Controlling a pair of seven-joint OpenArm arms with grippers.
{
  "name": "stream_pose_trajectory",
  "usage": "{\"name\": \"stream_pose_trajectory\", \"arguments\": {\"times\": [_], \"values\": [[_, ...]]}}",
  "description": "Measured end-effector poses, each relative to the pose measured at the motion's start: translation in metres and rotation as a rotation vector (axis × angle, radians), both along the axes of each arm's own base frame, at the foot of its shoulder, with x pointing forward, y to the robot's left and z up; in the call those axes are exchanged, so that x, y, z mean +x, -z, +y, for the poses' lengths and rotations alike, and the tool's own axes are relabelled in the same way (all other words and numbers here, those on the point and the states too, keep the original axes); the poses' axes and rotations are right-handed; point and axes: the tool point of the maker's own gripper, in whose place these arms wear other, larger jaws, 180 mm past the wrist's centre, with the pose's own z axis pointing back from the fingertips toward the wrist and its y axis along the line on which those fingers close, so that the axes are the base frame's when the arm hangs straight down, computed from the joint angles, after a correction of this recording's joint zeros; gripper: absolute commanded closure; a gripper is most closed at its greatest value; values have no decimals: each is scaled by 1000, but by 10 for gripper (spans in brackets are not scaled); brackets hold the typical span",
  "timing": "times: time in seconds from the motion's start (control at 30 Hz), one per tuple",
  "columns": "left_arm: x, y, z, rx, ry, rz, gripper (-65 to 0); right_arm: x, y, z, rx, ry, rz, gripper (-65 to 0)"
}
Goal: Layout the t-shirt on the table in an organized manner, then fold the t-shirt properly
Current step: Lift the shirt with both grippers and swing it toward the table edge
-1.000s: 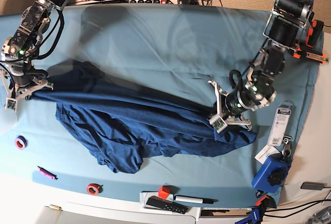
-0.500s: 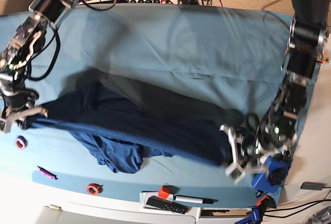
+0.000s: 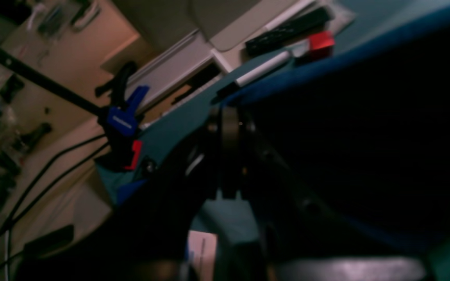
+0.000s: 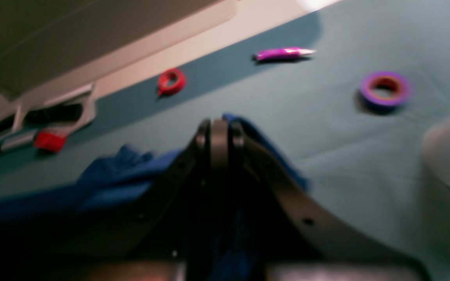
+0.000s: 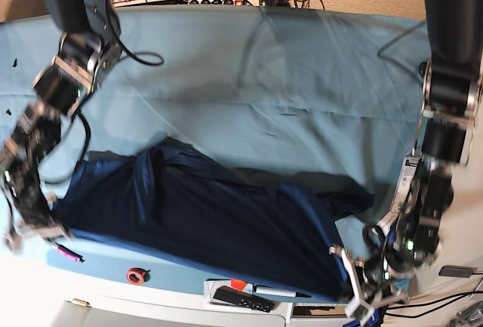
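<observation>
The dark navy heathered short-sleeved fabric t-shirt (image 5: 204, 221) hangs stretched and creased along the near edge of the teal-cloth-covered counter (image 5: 249, 63). The left gripper (image 5: 362, 297) and right gripper (image 5: 34, 229) each have their jaws clamped on its ends. No writing is legible.

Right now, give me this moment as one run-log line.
phase: spreading | t-shirt: held stretched over table front edge | left gripper: shut on t-shirt | right gripper: shut on t-shirt | fold: not started

The t-shirt (image 5: 204, 225) lies on the table's (image 5: 287, 63) front half, between 2 arms.
</observation>
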Motion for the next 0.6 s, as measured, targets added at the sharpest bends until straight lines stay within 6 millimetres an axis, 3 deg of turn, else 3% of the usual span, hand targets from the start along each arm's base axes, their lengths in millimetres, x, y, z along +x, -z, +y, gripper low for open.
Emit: {"name": "stream_pose_trajectory", "arguments": {"times": [0.13,0.3,0.43,0.6], "values": [[19,-23,-2,-23,-18,-14,0,34,-18,36,-42,-107,-2,0],[34,-77,-3,-28,-18,-103,0,66,-51,63,-187,-174,11,0],[41,-116,0,-21,-24,-162,0,82,-89,62,-246,-145,-26,0],[43,-158,-1,-44,-19,-224,0,89,-138,57,-261,-121,-106,0]]}}
